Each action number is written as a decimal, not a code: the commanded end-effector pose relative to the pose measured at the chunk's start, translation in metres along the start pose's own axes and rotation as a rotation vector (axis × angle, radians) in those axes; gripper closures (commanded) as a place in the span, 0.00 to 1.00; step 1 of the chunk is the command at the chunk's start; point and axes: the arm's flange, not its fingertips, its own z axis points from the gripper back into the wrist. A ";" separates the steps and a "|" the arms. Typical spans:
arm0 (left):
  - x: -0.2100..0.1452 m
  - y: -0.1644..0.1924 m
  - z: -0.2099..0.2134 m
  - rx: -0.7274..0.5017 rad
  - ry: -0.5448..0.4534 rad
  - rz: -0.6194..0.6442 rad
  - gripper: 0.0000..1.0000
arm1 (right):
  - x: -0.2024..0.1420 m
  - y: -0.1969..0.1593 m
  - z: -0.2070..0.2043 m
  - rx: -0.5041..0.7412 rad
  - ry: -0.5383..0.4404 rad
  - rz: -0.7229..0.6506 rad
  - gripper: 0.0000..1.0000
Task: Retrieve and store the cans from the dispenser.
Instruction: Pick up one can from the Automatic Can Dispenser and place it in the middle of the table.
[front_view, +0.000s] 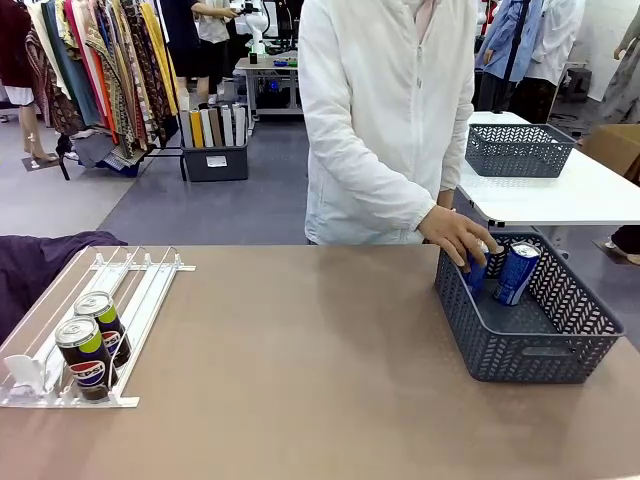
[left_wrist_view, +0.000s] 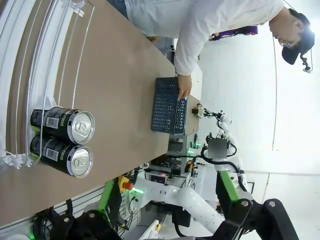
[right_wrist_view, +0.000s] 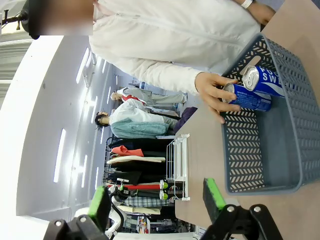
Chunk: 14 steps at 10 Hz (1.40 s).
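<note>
Pepsi cans (front_view: 88, 358), two of them, black and yellow-green, are seen upright in the front view, one behind the other in a lane of the white wire dispenser (front_view: 150, 285) at the left end of the brown table (front_view: 300, 350), close to its clear stops. From the left wrist view their silver tops and pull tabs are made out, and the left gripper (left_wrist_view: 167, 192) is shown spread wide with nothing between its green pads, well apart from the cans.

At the table's right end stands a dark grey mesh basket (front_view: 520, 350). Two blue-and-white cans (front_view: 516, 273) are leaned against its far wall, and one of them is touched by the person's hand (front_view: 458, 235). In the right wrist view white lettering on those cans can be partly read and the fingers are seen wrapped around the nearer one. The right gripper (right_wrist_view: 156, 200) is held wide and empty, short of the basket.
</note>
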 end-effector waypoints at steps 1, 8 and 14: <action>-0.001 -0.003 0.002 -0.015 -0.004 -0.001 0.00 | 0.002 0.003 -0.002 0.024 -0.010 0.015 0.00; -0.016 -0.030 -0.034 0.369 0.120 -0.193 0.00 | 0.002 0.003 -0.002 0.024 -0.010 0.015 0.00; -0.055 -0.075 -0.147 1.107 0.332 -0.478 0.00 | 0.002 0.003 -0.002 0.024 -0.010 0.015 0.00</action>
